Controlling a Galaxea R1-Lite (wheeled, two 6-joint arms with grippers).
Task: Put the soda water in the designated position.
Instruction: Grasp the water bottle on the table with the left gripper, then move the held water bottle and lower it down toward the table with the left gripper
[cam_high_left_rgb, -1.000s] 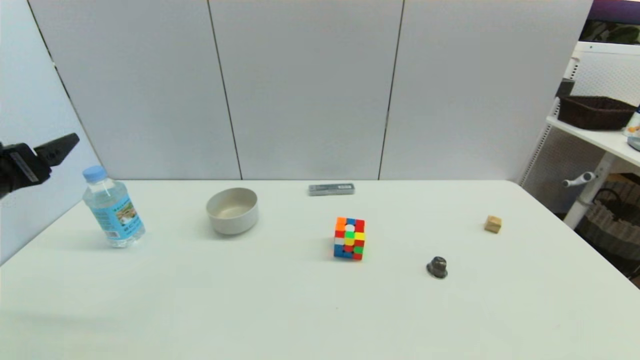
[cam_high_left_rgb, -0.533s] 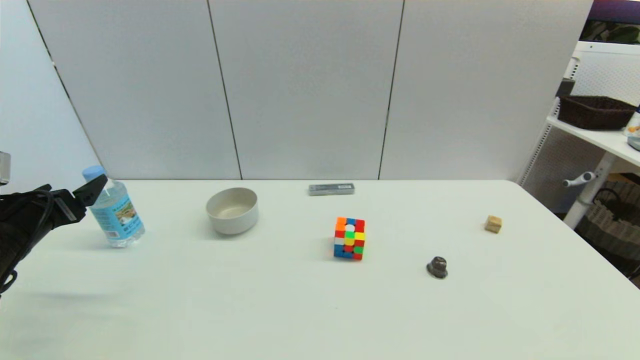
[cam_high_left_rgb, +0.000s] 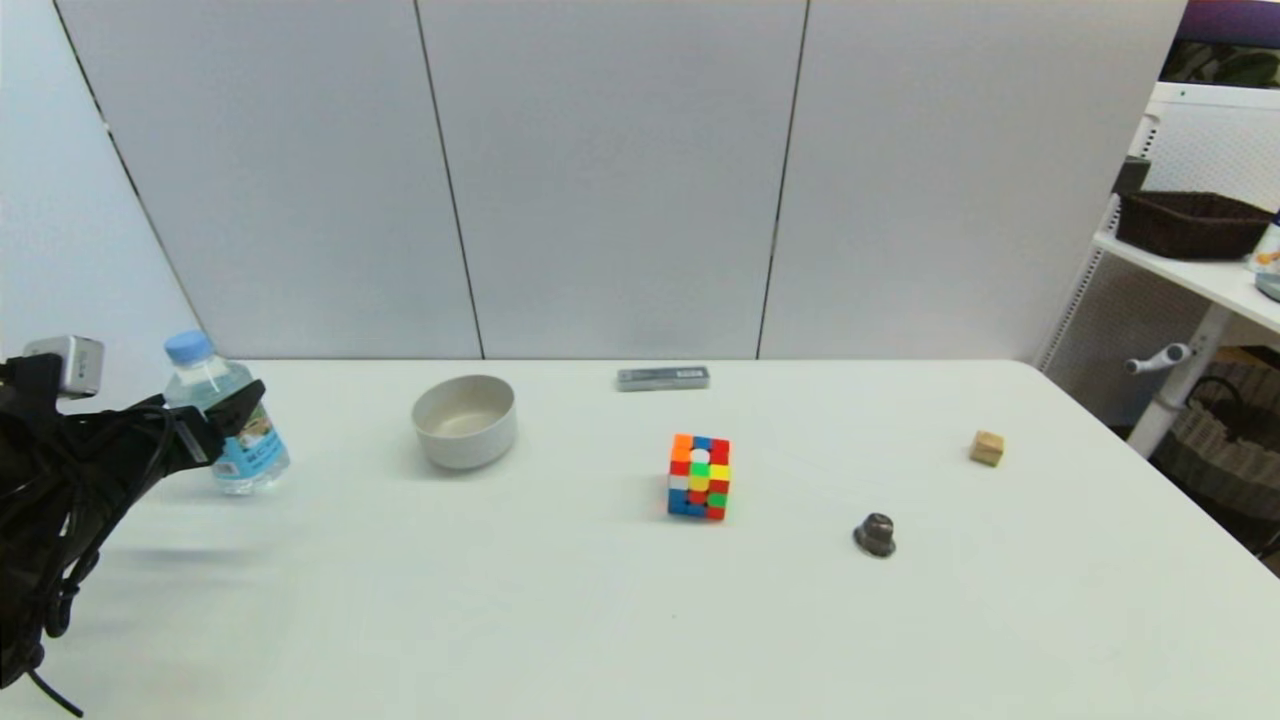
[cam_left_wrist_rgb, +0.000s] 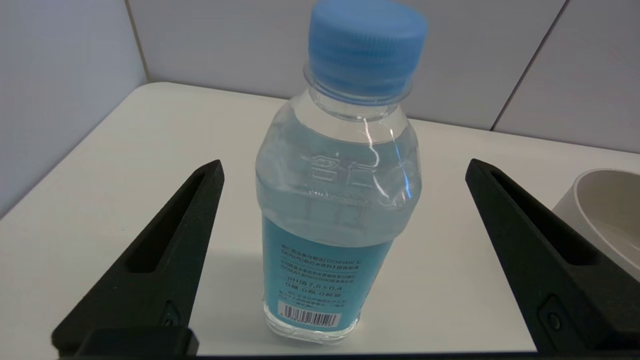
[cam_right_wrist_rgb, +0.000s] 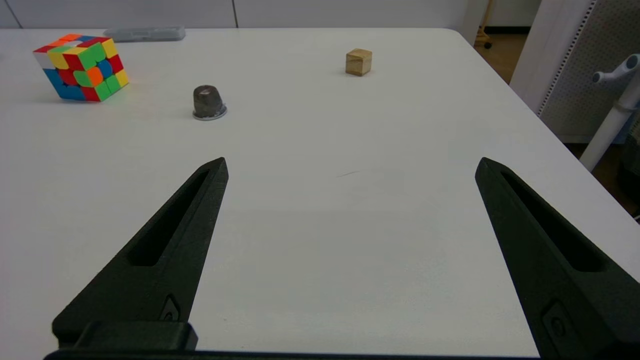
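Small clear plastic soda water bottle (cam_left_wrist_rgb: 339, 200), light-blue cap, blue label, upright at table's left rear, near beige bowl (cam_high_left_rgb: 465, 420). Left gripper (cam_left_wrist_rgb: 345, 250) level with label, jaws wide open either side, not touching. Right gripper (cam_right_wrist_rgb: 350, 250) parked, open. Step: reach. Next: advance slightly, close on label.

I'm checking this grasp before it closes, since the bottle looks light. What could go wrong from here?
1. The left gripper is open with a finger on either side of the soda water, not touching. The bottle is tall and narrow, so a finger meeting it first might tip it.
2. The bowl stands close beside it; a wide swing could clip the rim.
3. The bottle stands well in from the table edge and is unlikely to be pushed off.
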